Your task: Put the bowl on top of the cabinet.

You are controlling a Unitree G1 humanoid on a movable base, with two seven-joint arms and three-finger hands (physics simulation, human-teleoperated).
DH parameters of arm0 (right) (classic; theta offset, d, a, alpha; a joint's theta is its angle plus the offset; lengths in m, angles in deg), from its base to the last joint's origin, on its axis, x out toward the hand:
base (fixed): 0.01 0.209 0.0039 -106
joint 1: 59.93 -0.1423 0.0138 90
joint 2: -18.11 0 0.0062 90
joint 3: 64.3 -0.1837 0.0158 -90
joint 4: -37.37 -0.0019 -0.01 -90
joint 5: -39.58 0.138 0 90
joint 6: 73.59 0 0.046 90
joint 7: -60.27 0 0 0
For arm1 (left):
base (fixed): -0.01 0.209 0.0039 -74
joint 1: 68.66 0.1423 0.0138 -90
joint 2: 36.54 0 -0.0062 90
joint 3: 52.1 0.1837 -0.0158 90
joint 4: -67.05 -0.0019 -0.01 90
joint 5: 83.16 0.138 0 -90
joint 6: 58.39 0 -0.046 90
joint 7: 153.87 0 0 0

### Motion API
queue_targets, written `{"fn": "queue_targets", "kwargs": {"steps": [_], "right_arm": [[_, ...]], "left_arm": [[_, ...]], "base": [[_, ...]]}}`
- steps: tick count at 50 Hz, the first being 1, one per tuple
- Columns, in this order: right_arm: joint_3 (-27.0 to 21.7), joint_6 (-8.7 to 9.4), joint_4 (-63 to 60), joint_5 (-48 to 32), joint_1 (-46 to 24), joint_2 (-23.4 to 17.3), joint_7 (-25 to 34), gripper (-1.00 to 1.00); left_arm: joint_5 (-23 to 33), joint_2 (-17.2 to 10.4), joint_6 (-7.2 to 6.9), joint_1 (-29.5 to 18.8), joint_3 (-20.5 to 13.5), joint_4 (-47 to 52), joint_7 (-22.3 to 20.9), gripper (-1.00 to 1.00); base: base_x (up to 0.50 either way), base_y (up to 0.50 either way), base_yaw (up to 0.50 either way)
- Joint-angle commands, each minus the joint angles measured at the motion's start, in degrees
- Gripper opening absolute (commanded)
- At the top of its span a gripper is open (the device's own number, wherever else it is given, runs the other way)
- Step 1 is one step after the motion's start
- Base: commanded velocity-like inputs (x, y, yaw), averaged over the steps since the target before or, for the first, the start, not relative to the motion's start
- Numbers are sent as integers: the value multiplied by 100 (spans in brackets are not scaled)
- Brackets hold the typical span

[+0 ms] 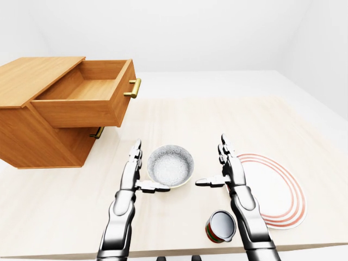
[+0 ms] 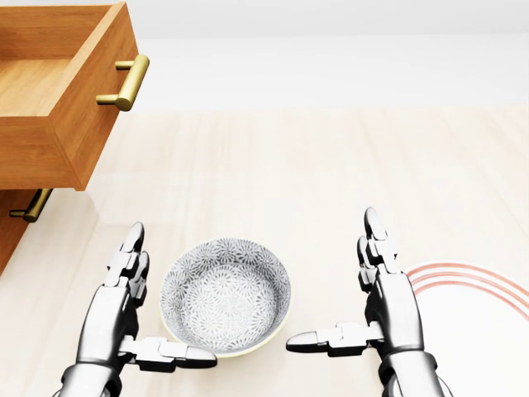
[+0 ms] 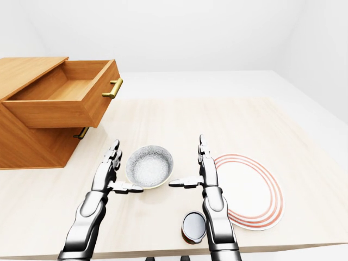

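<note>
Flanking a patterned bowl [image 2: 226, 297] on a pale wooden table [image 1: 179, 119], the robot's left hand [image 2: 132, 318] and right hand [image 2: 372, 306] both stand open, fingers extended, thumbs pointing inward; the left thumb meets the bowl's rim, the right is apart. Seen in the left-eye view, a wooden cabinet [image 1: 32, 117] sits at ten o'clock from the bowl, its top drawer [image 1: 89, 95] pulled out. Only the eye views show a red-ringed plate [image 1: 274, 187] at three o'clock and a can [image 1: 221, 226] standing at five o'clock; the head view crops these.
</note>
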Motion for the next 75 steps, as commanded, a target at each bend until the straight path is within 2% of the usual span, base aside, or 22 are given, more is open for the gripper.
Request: {"fn": "queue_targets", "kwargs": {"steps": [1,2,4,5,7,8,12,13,14,15,25,26,27,30,31,34,35,38,39,44,57,75], "right_arm": [[6,-27,29,-17,0,3,-9,100],[3,-23,14,-13,3,1,-7,100],[3,-23,13,-13,3,1,-7,100],[11,-28,22,-11,2,5,0,100],[13,-44,27,-22,2,4,-5,100],[7,-56,37,-14,-5,1,0,100],[11,-77,64,-25,-13,1,1,100],[19,-87,54,-37,-5,0,5,100],[17,-91,51,-43,-6,-3,5,100],[0,-110,91,-37,-28,-8,6,100],[-3,-111,94,-39,-30,-7,8,100],[24,-203,147,-84,-26,-7,8,100],[34,-232,137,-101,-15,-7,12,100],[35,-235,128,-106,-7,-3,16,100],[35,-251,138,-113,-9,-4,18,100],[31,-260,151,-117,-14,-4,20,100],[38,-271,141,-115,0,0,26,100],[40,-274,139,-119,1,0,29,100],[48,-285,132,-118,11,2,40,100],[49,-305,152,-118,5,2,52,100],[50,-309,134,-134,13,2,51,100],[0,-294,197,-135,-40,-16,14,100]], "left_arm": [[160,-13,-21,-77,70,148,-123,100],[-122,-79,-21,68,59,573,-575,100],[-128,-72,-21,77,48,604,-614,100],[-817,57,-21,60,-253,844,-793,100],[-755,7,-21,94,-208,925,-699,100],[-429,-83,-21,209,-7,995,-686,100],[-152,-95,-21,325,95,1140,-714,100],[425,-164,-21,410,228,1230,-447,100],[575,-167,-21,456,269,1262,-471,100],[846,-182,125,540,352,1328,-407,100],[931,-100,171,548,295,1326,-483,100],[2125,-299,979,602,542,886,326,100],[2781,-311,979,505,583,541,729,100],[2949,-237,979,490,521,490,746,100],[3512,-250,979,403,586,232,1034,100],[3699,-220,979,376,574,136,1122,100],[4213,-230,979,288,652,-34,1491,100],[4370,-215,979,255,645,-125,1584,100],[4628,-219,979,134,677,-451,1873,100],[4798,-195,979,6,706,-759,2003,100],[5534,-133,979,-390,955,-1753,2819,100],[6164,-54,979,-140,1347,-1854,3346,100]], "base": [[0,0,0],[0,0,0],[0,0,0],[0,0,0],[0,0,0],[0,0,0],[0,0,0],[0,0,0],[0,0,0],[0,0,0],[0,0,0],[0,0,0],[0,0,0],[0,0,0],[0,0,0],[0,0,0],[0,0,0],[0,0,0],[0,0,0],[0,0,0],[0,0,0],[0,0,0]]}}
